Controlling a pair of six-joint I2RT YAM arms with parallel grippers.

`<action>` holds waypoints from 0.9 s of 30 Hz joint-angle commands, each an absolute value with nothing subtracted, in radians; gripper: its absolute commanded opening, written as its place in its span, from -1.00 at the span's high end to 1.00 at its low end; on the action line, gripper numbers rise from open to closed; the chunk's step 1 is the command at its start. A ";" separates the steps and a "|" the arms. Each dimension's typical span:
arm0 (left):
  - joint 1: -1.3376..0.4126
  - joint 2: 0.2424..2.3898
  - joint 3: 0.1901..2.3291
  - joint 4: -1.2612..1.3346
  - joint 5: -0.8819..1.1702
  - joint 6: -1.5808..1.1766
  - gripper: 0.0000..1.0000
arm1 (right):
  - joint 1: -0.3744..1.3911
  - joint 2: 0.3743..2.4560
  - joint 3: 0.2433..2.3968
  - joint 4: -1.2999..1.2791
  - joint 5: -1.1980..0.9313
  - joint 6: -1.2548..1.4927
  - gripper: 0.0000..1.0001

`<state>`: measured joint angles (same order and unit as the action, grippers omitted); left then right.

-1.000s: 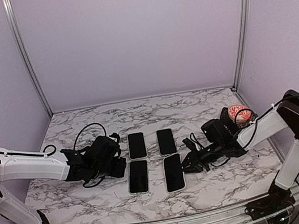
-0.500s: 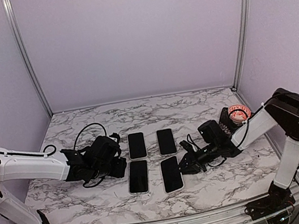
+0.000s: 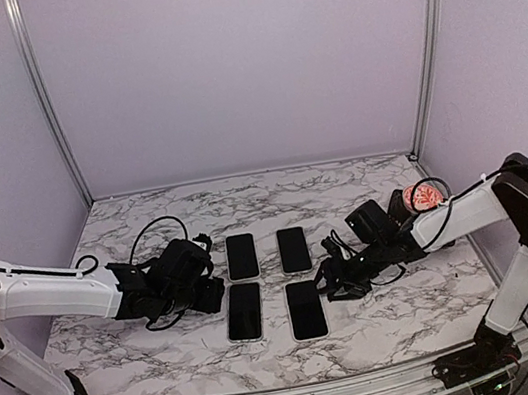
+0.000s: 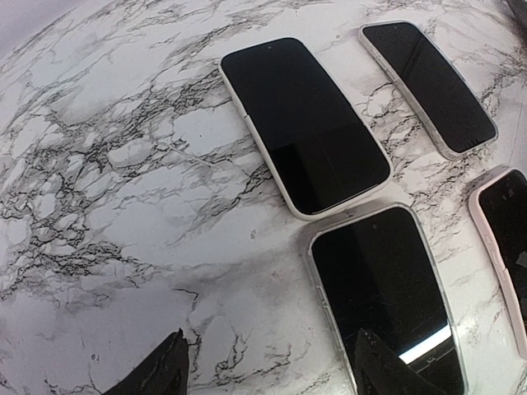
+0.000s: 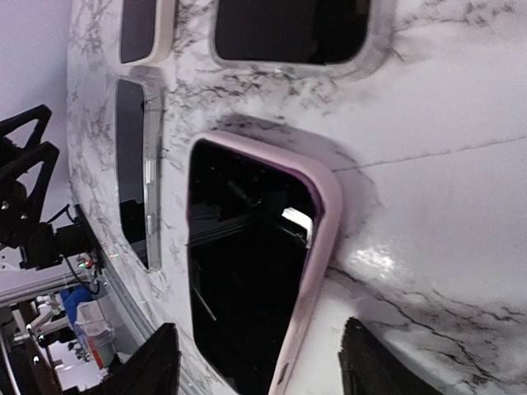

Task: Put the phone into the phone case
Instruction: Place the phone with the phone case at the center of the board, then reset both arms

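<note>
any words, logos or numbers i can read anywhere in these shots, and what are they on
None: no text can be read in any view.
The phones show dark, blank screens, with no logo or digits visible.
The red and white object at the far right carries a pattern, too small and blurred to tell whether it is writing.
</note>
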<state>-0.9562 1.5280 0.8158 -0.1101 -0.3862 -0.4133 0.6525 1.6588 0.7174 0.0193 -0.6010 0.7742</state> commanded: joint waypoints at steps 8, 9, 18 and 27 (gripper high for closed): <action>-0.849 1.412 0.799 -0.073 -0.518 -0.357 -0.66 | 0.593 1.383 0.965 -0.387 -0.052 0.441 -0.97; -0.835 1.399 0.785 -0.053 -0.550 -0.351 -0.68 | 0.571 1.348 0.940 -0.359 0.025 0.424 -0.97; -0.577 1.183 0.567 0.231 -0.671 -0.271 -0.98 | 0.254 1.033 0.565 0.118 0.134 0.322 -0.97; -0.414 1.052 0.264 0.780 -0.663 -0.039 -0.98 | 0.246 0.848 0.270 0.466 0.363 0.253 -0.97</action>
